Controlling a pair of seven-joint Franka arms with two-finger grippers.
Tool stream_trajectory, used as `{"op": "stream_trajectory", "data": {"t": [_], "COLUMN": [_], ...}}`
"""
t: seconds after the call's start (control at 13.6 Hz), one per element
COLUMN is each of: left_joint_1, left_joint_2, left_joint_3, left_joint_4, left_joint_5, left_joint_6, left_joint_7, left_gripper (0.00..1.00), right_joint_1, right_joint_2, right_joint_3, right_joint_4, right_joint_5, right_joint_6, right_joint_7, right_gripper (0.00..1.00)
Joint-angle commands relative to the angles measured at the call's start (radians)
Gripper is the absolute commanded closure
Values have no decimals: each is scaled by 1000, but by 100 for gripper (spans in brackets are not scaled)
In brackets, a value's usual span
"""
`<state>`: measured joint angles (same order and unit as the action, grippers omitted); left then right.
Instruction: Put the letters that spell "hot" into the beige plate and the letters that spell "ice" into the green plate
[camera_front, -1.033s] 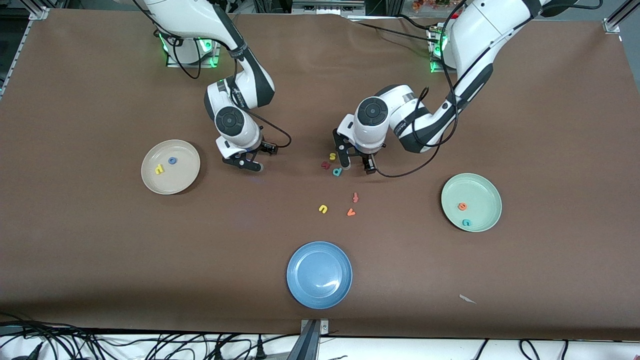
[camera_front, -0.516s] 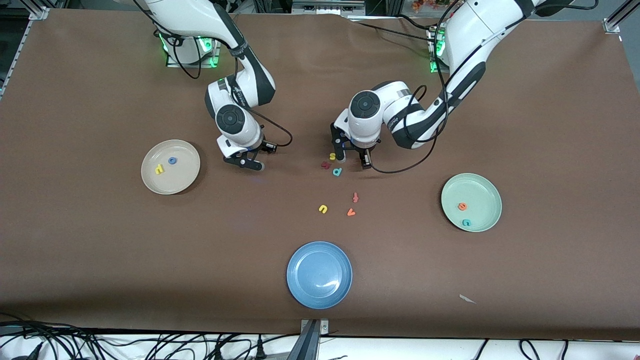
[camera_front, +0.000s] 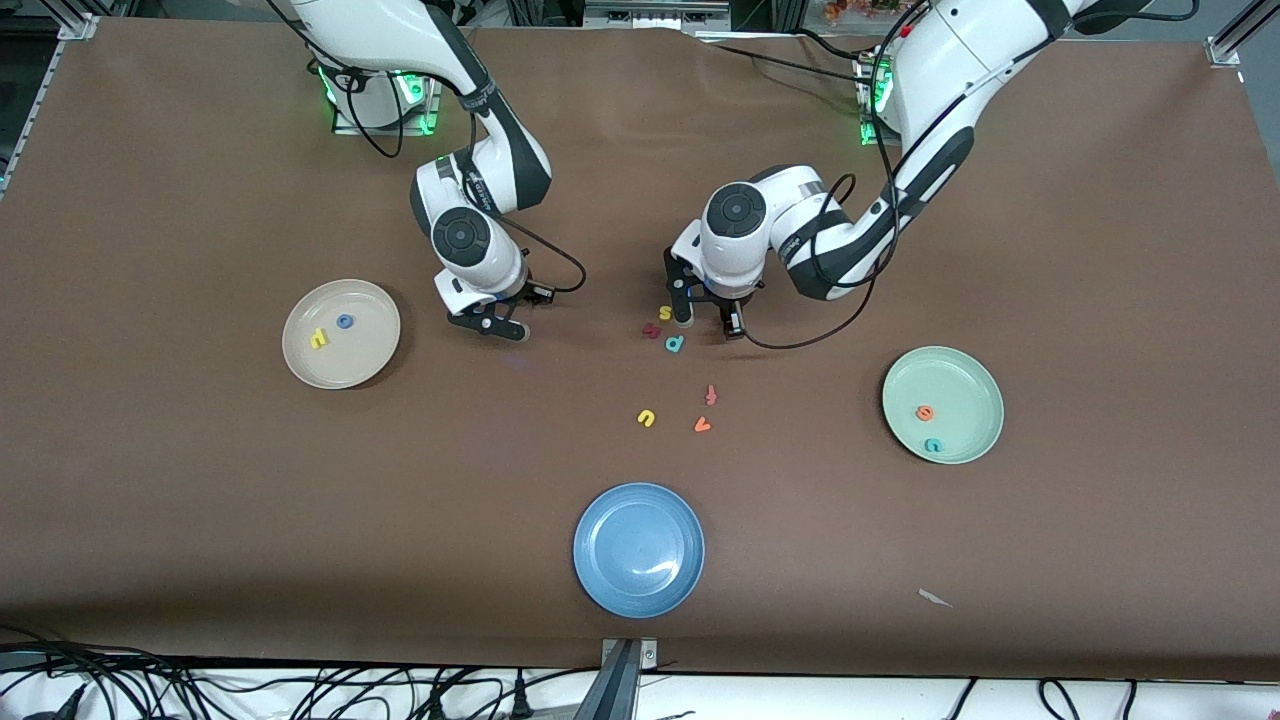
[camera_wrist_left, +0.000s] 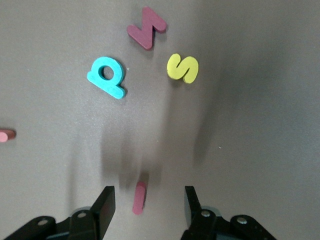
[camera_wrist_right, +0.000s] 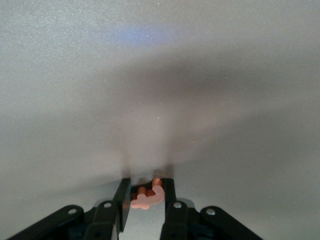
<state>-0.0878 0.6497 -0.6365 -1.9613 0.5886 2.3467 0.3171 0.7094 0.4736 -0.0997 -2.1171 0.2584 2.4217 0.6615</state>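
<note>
The beige plate (camera_front: 362, 357) holds a yellow "h" (camera_front: 319, 338) and a blue "o" (camera_front: 345, 321). Beside it, toward the table's middle, my right gripper (camera_front: 492, 328) is down at the table, part open around an orange "t" (camera_wrist_right: 148, 196) that is hidden in the front view. The green plate (camera_front: 962, 383) holds an orange "e" (camera_front: 925, 411) and a teal "c" (camera_front: 933, 445). Low over the loose letters at mid-table, my left gripper (camera_front: 709, 324) is open, and the dark red "i" (camera_wrist_left: 139, 197) lies between its fingers, touching neither.
Next to the left gripper lie a yellow "s" (camera_front: 664, 313), a dark red zigzag letter (camera_front: 651, 329) and a teal "d"-like letter (camera_front: 675, 344). Nearer the camera lie a salmon letter (camera_front: 711, 394), an orange "v" (camera_front: 702, 425), a yellow "u" (camera_front: 646, 418) and a blue plate (camera_front: 639, 549).
The left gripper slid a little toward the robots' bases and the right arm's end, settling over the "i" with its jaws narrowing. The right gripper's jaws narrowed around the "t".
</note>
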Motion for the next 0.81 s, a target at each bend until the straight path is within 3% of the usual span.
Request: {"op": "stream_trajectory", "data": {"t": [0.0,0.3,0.59,0.74], "left_joint_1": [10,8,7,7], "left_joint_2": [8,16,21,21], "left_joint_3": [3,3,4,4], "left_joint_4": [-14,-16,-14,-14], "left_joint_5": [59,59,60,60], "left_joint_6": [29,31,31,31], "left_joint_7": [-9,-10,-18,-18], "left_gripper": [37,67,74,80], "right_joint_1": [4,2,2,2], "right_joint_2": [-12,-23,-23,-36], "right_joint_3": [2,-58,-83,-133], "right_joint_4": [-3,149,187,189], "right_joint_5": [13,8,1,-1], "right_joint_6": [-35,-307,-383,-406], "right_joint_7": [23,33,20,-58], "right_gripper": [77,77,80,80]}}
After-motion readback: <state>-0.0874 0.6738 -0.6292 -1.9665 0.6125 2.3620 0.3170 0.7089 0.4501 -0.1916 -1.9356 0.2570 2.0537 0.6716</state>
